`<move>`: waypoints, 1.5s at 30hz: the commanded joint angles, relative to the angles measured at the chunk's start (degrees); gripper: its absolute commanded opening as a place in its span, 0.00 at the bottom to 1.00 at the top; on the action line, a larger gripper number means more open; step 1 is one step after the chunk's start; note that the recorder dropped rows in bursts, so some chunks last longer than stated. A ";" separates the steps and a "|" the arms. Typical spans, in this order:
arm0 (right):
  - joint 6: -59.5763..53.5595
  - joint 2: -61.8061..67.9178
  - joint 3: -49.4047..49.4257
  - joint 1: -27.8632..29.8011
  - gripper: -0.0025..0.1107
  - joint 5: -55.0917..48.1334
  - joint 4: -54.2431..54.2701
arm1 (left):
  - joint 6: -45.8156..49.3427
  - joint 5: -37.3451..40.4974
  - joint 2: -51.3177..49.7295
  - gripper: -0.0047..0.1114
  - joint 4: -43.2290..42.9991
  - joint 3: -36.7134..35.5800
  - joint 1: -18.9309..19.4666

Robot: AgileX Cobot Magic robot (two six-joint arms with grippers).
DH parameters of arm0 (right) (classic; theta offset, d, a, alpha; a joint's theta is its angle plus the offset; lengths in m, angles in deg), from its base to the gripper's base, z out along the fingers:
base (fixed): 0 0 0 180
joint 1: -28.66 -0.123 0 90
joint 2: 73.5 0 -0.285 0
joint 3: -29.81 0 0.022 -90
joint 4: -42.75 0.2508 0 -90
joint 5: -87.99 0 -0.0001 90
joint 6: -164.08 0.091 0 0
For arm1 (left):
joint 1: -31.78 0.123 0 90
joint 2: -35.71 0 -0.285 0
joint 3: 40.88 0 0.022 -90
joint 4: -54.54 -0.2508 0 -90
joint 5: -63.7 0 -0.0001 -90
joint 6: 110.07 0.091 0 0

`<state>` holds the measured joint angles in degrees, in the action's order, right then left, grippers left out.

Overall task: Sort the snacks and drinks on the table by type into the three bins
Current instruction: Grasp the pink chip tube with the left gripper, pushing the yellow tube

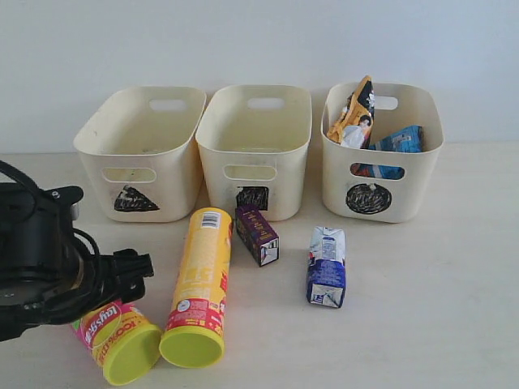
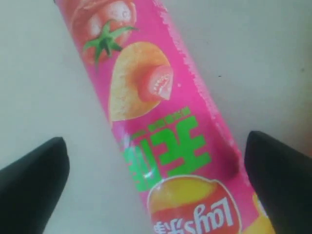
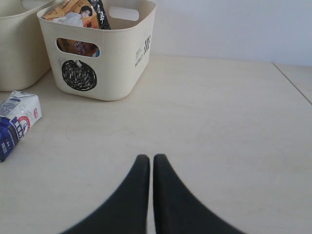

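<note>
Holding orange-black bag (image 1: pixel 357 113) and blue bag (image 1: pixel 402 140), circle bin (image 1: pixel 423 174) (rightmost), left gripper (image 2: pixel 156 140) spread astride pink tube (image 1: pixel 109 324), right gripper (image 3: pixel 151 160) closed.

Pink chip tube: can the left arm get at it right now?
Probably yes. The left arm's open jaws flank the pink chip tube lying on the table, with nothing in between.

Right gripper (image 3: pixel 147 158) well above bare worktop (image 3: pixel 219 136), jaws pressed together, holding nothing. Circle-marked bin (image 3: pixel 122 58) holds orange-black bag (image 3: pixel 80 12). Second cream bin (image 3: pixel 19 48) just beside it. Blue-and-white carton (image 3: pixel 14 122) lies flat near the bins.
</note>
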<state>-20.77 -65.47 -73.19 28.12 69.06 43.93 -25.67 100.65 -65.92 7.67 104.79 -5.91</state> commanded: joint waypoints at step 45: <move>-0.15 -0.24 0.22 -0.02 0.02 0.31 0.03 | 16.45 -13.20 -5.81 0.07 -2.06 -0.65 6.09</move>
<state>-20.77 -65.47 -73.19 28.12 69.06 43.93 -9.44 87.17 -72.58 5.68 104.42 0.06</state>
